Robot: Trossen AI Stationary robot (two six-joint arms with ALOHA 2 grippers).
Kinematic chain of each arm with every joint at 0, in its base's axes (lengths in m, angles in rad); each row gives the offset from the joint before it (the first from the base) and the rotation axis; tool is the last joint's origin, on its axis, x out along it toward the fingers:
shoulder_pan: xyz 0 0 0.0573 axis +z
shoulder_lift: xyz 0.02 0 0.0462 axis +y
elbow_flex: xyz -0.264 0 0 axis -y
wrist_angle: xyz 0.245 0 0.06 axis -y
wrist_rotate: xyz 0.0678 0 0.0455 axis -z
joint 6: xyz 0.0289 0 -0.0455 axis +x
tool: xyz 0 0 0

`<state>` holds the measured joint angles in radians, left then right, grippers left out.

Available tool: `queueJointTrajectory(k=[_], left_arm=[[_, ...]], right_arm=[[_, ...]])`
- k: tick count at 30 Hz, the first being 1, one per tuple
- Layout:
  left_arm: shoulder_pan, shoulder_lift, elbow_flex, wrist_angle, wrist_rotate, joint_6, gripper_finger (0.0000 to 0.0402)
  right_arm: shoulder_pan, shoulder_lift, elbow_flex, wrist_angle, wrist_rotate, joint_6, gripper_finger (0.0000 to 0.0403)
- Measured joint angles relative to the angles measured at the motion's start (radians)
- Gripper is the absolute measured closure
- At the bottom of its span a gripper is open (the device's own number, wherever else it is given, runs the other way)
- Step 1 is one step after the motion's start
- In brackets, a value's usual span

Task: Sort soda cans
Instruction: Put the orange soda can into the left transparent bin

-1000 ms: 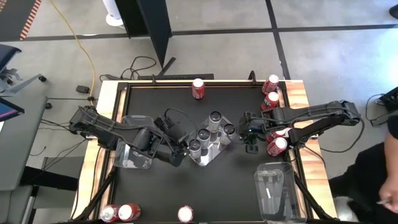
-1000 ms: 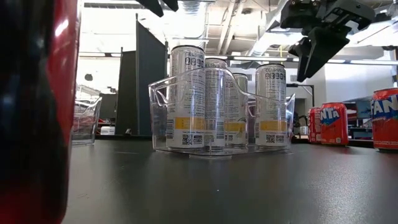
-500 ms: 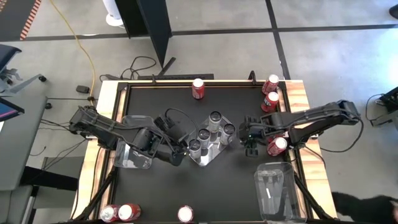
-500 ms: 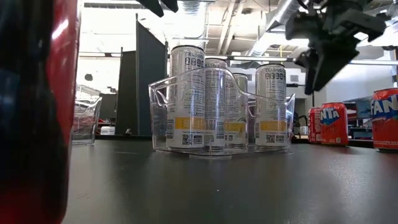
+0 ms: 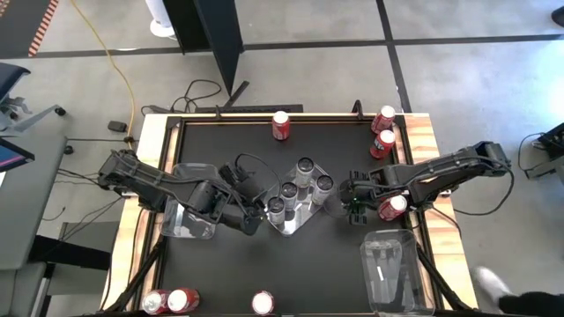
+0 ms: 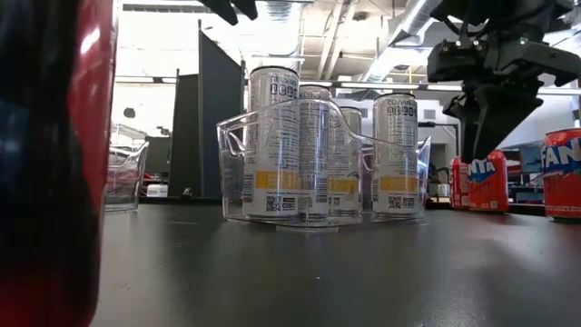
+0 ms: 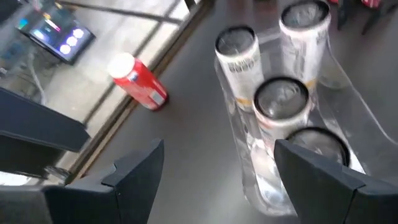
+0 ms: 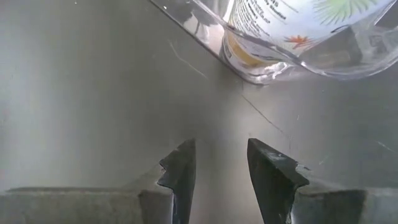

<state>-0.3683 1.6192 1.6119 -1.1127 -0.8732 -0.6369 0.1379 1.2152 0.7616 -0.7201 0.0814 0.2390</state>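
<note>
Soda cans (image 5: 296, 187) fill centre tray (image 5: 310, 214). Right gripper (image 5: 355, 207) empty, fingers narrowly parted, beside tray; widen before reaching red can (image 5: 394, 205). Left gripper (image 5: 249, 218) wide, empty.

A clear plastic tray (image 5: 295, 227) is set on the black table mat (image 5: 317, 273) between the left gripper (image 5: 254, 217) and the right gripper (image 5: 354, 205), just beside each. A second clear tray (image 5: 187, 222) is seen behind the left gripper, under its arm. A third clear tray (image 5: 388, 264) is placed near the right gripper, toward the table's front edge. The mat is framed by a wooden table edge (image 5: 152, 141). Well beyond both grippers, a dark partition panel (image 5: 216, 35), a yellow cable (image 5: 119, 70) and loose black cables (image 5: 204, 92) are seen on the floor. A white shoe (image 5: 487, 283) is visible far off to the right gripper's outer side.
</note>
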Motion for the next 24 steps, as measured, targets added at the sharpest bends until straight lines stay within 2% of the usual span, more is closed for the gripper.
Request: queueJointTrajectory(k=[4, 9, 13, 18, 24], left_arm=[[0.007, 0.000, 0.000, -0.031, 0.092, -0.025, 0.0102], [0.028, 0.000, 0.000, -0.135, 0.254, -0.081, 0.0102], [0.018, 0.000, 0.000, -0.161, 0.320, -0.046, 0.0102], [0.008, 0.000, 0.000, -0.152, 0.259, 0.007, 0.0102], [0.009, 0.000, 0.000, -0.139, 0.181, 0.030, 0.0102]], right_arm=[[0.000, 0.000, 0.000, 0.007, 0.000, 0.000, 0.0242], [0.000, 0.000, 0.000, 0.007, 0.000, 0.000, 0.0242], [0.000, 0.000, 0.000, 0.007, 0.000, -0.001, 0.0242], [0.000, -0.001, 0.000, 0.007, 0.004, 0.000, 0.0242], [0.024, -0.075, 0.000, -0.022, 0.082, 0.045, 0.0242]])
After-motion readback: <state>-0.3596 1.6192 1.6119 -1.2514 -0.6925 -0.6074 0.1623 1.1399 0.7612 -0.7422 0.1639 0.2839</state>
